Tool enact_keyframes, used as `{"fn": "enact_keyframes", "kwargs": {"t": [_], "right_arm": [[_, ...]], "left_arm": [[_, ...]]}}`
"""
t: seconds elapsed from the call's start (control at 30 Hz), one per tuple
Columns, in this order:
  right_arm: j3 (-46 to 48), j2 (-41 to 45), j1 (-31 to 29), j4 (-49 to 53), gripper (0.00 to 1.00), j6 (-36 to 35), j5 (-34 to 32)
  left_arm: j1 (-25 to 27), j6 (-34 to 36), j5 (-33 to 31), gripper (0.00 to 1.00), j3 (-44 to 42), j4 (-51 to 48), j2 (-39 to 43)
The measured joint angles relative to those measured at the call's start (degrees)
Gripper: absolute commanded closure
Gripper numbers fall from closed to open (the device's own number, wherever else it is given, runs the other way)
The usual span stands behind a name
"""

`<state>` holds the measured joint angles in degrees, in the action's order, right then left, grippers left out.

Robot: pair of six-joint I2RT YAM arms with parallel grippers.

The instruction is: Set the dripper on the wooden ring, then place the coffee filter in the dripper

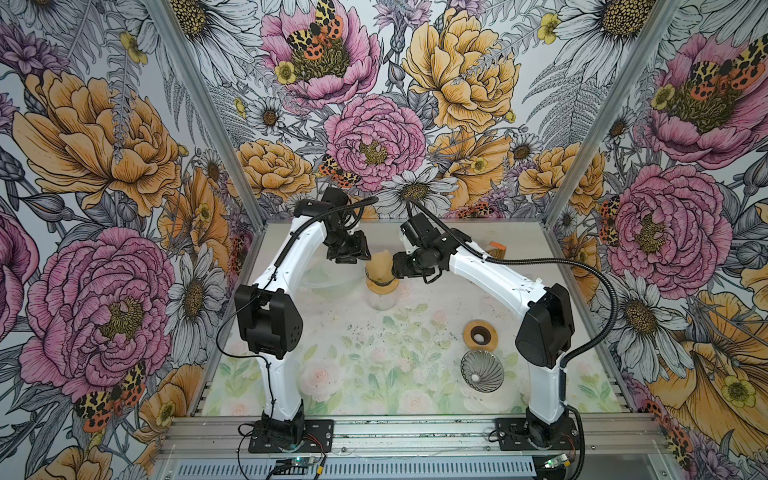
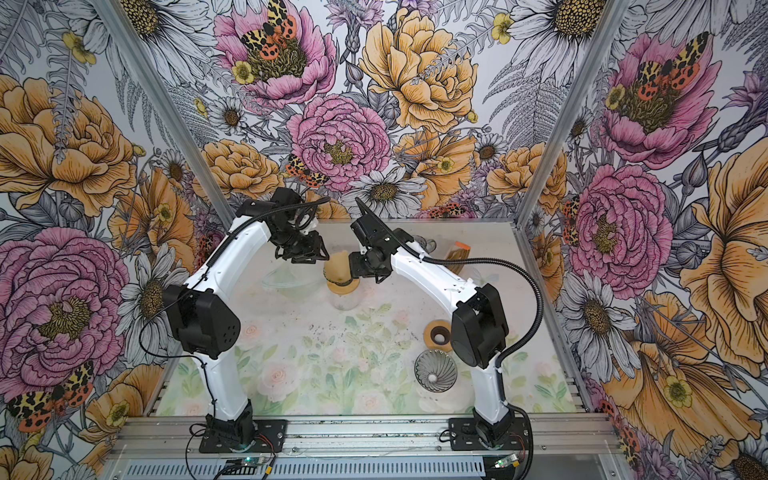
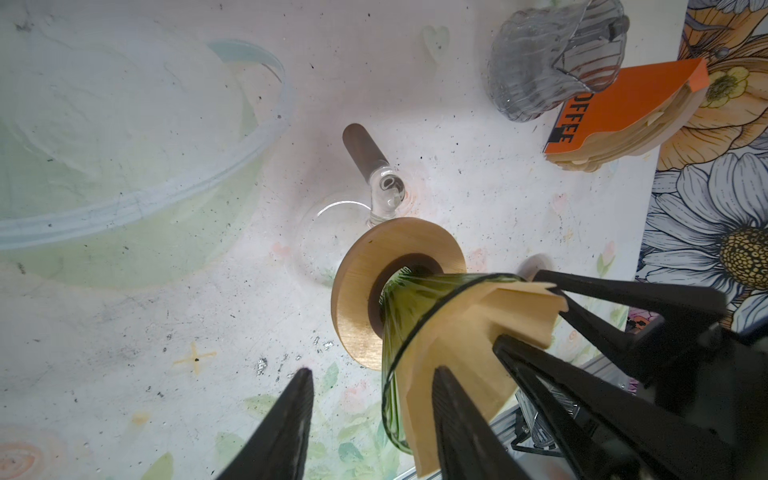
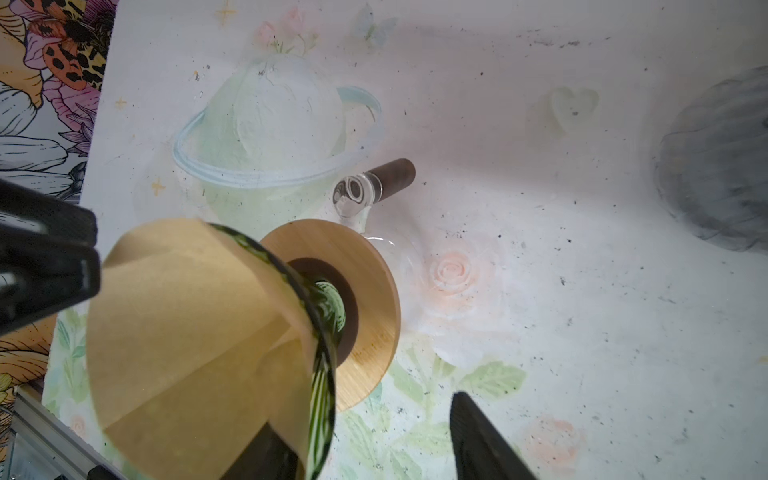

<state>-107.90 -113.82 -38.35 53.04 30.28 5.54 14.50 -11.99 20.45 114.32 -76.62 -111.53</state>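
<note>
Lab robot cell: aluminium-profile frame (image 1: 208, 116), floral printed walls (image 1: 374, 124), arms (image 1: 291, 253) bolted to base rail (image 1: 415, 432).

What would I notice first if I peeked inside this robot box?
The giant pink and orange flowers painted over every wall would grab you first. Then you'd spot the white left arm and right arm leaning together at the far middle of the table. Between them, a brown paper filter sits in a green glass dripper on a wooden ring.
</note>
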Motion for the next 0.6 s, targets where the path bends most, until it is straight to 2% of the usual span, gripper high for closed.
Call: {"fn": "enact_keyframes", "kwargs": {"t": [0.3, 0.47, 0.6], "right_arm": [[0.0, 0.0, 0.0, 0.1, 0.41, 0.0, 0.0], [0.0, 0.0, 0.0, 0.2, 0.41, 0.0, 0.0], [-0.1, 0.0, 0.0, 0.1, 0.41, 0.0, 0.0]], "left_arm": [[0.4, 0.8, 0.0, 0.55, 0.0, 0.0, -1.4], [0.7, 1.7, 0.0, 0.62, -0.6, 0.0, -1.5], [0.8, 2.0, 0.0, 0.64, -1.2, 0.0, -1.5]]}}
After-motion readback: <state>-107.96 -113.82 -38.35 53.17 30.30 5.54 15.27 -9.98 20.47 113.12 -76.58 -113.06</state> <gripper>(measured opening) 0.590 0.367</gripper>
